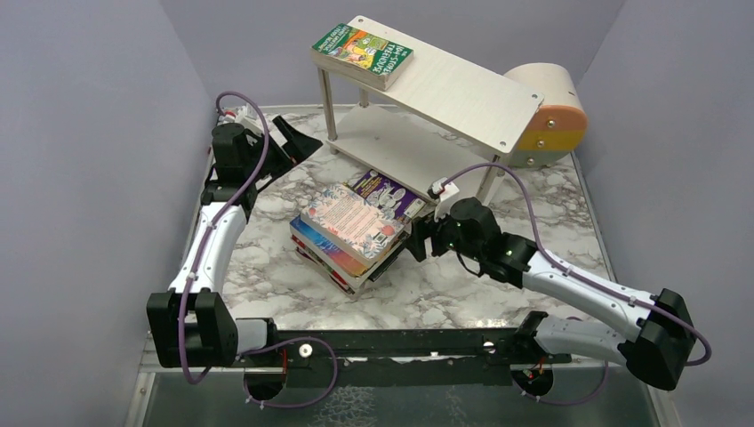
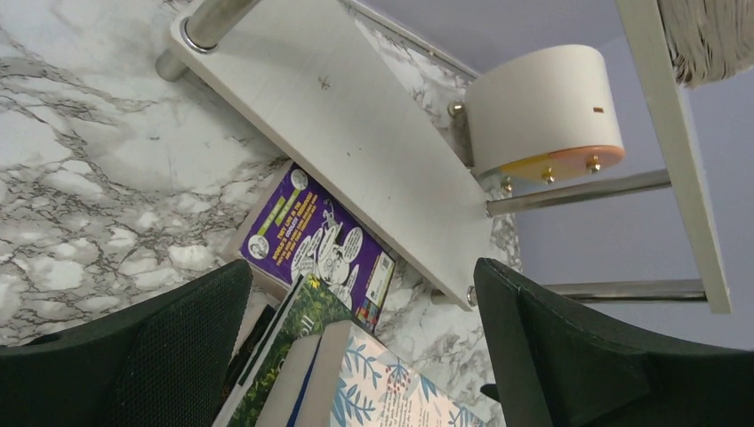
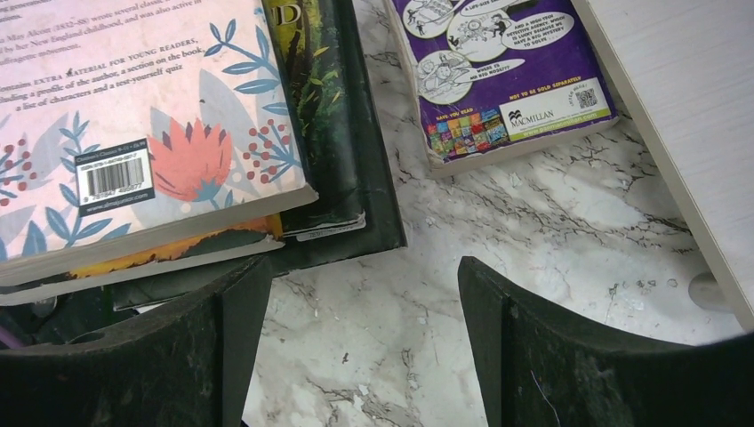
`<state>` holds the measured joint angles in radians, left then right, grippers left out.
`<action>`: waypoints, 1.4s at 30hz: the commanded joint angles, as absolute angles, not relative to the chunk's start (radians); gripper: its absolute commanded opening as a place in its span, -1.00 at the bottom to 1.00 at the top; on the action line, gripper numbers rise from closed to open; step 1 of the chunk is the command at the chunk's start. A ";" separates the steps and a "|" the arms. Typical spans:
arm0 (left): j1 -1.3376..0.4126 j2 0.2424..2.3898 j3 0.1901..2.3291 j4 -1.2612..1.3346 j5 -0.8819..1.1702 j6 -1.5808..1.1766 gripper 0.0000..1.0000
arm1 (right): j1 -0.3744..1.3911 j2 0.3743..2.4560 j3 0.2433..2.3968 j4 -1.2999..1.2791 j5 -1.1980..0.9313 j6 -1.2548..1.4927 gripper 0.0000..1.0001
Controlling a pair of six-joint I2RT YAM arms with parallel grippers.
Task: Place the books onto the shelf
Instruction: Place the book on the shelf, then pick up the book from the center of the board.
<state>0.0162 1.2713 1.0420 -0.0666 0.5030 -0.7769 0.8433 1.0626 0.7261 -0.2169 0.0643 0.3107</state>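
From above, my right jaws stood apart with nothing between them, low over the tabletop (image 1: 445,294). They were just beside the stack of books (image 1: 351,233), which lay at their 9 o'clock. The stack's long axis ran from about 10 to 4 o'clock, and its 4 o'clock end faced my right jaws. I judged that arm much the nearer for the next pick, reaching in along that axis for the top pink book (image 1: 354,218). A purple book (image 1: 391,189) lay flat at the stack's 1 o'clock, against the lower board of the shelf (image 1: 462,93). Farther off, at the stack's 10 o'clock, my left jaws gaped wide and empty beside the shelf's left legs. A green book was already lying on the top board's 10 o'clock end. A round box (image 1: 549,111) stood beyond the shelf, at 2 o'clock.
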 commanded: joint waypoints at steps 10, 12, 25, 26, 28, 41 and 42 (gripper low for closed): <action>-0.003 1.243 1.009 -0.154 0.617 -0.619 0.82 | 0.847 1.190 0.848 -0.163 0.078 0.294 0.52; -0.002 1.248 1.002 -0.164 0.624 -0.609 0.82 | 0.848 1.206 0.874 -0.189 0.101 0.291 0.52; -0.002 1.272 0.980 -0.165 0.650 -0.584 0.82 | 0.848 1.236 0.893 -0.227 0.191 0.293 0.52; -0.003 1.274 0.980 -0.164 0.652 -0.584 0.82 | 0.848 1.238 0.893 -0.224 0.190 0.290 0.52; -0.003 1.279 0.980 -0.165 0.664 -0.582 0.82 | 0.848 1.242 0.890 -0.211 0.185 0.283 0.52; -0.002 1.272 0.930 -0.187 0.665 -0.552 0.82 | 0.848 1.302 0.963 -0.153 0.108 0.241 0.52; -0.003 1.272 0.923 -0.187 0.662 -0.550 0.82 | 0.847 1.307 0.970 -0.152 0.106 0.238 0.52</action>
